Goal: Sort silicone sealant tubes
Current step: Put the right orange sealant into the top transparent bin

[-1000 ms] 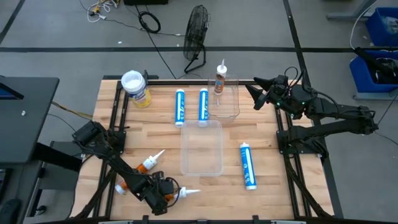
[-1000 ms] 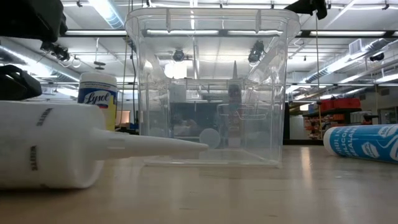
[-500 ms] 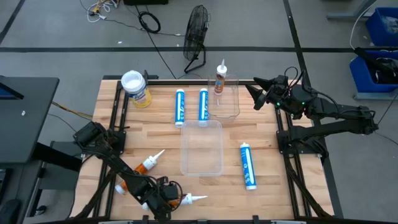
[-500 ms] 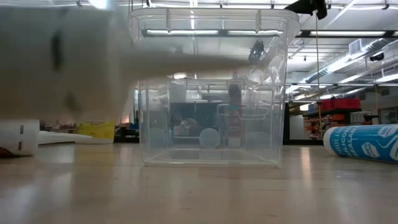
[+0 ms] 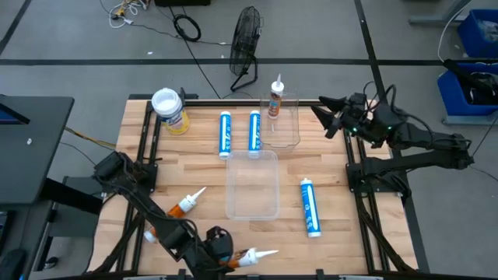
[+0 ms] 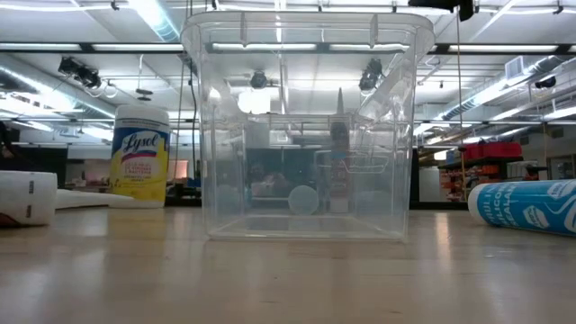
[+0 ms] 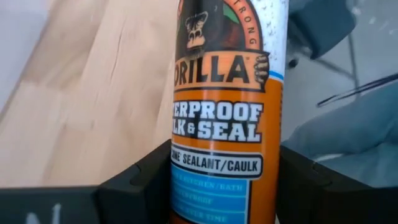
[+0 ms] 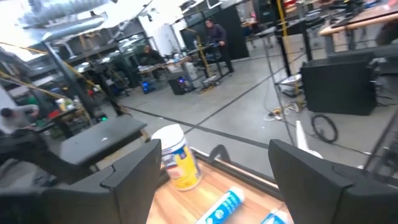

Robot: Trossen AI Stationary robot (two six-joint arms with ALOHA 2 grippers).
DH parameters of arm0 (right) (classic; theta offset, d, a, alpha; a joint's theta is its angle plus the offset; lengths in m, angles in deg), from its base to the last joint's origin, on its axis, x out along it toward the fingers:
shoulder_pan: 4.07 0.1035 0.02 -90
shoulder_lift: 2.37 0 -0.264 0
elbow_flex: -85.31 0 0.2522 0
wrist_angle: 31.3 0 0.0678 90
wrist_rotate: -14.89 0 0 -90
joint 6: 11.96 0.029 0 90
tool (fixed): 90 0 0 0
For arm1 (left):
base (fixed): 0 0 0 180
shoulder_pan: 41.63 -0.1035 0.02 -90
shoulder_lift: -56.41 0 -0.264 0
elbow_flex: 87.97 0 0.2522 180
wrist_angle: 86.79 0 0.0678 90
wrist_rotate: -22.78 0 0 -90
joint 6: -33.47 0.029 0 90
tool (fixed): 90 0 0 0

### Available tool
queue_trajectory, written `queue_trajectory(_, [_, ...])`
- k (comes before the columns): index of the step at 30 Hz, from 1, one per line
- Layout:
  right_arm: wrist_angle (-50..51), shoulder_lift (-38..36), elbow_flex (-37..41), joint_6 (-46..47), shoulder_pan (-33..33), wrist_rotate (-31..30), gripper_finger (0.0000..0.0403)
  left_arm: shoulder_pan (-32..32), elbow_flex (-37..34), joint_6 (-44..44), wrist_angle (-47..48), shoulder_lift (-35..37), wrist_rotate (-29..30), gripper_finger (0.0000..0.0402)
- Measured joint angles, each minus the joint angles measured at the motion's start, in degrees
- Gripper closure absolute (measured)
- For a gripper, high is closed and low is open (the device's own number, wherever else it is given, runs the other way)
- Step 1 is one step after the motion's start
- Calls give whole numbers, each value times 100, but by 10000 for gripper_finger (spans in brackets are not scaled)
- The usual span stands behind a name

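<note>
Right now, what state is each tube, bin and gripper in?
left gripper: shut on orange Gorilla sealant tube, lifted at the near edge
right gripper: open, empty
second orange tube: lying flat
far clear bin: holds one upright orange tube
near clear bin: empty
three blue tubes: lying flat

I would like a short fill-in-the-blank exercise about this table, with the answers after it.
1. The left gripper holds an ___ sealant tube.
2. The number of blue tubes lying on the table is ___.
3. One orange tube stands upright in the far clear ___.
4. The right gripper is ___ and holds nothing.

Answers: orange; three; bin; open
</note>
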Motion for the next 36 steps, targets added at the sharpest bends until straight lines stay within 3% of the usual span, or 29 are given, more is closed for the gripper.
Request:
queue_trajectory(12, [-211,-268,0,-4,0,1314,103,-815,1128,787,1145,28,-252,190])
queue_trajectory(18, [-595,-363,0,293,0,1482,103,-1237,1773,1310,1805,42,-478,190])
queue_trajectory(26, [-708,-471,0,638,0,2014,103,-2091,2800,1720,1841,42,-568,190])
queue_trajectory(36, [-726,-830,0,1052,2,2791,103,-3049,4023,1508,1841,42,-607,190])
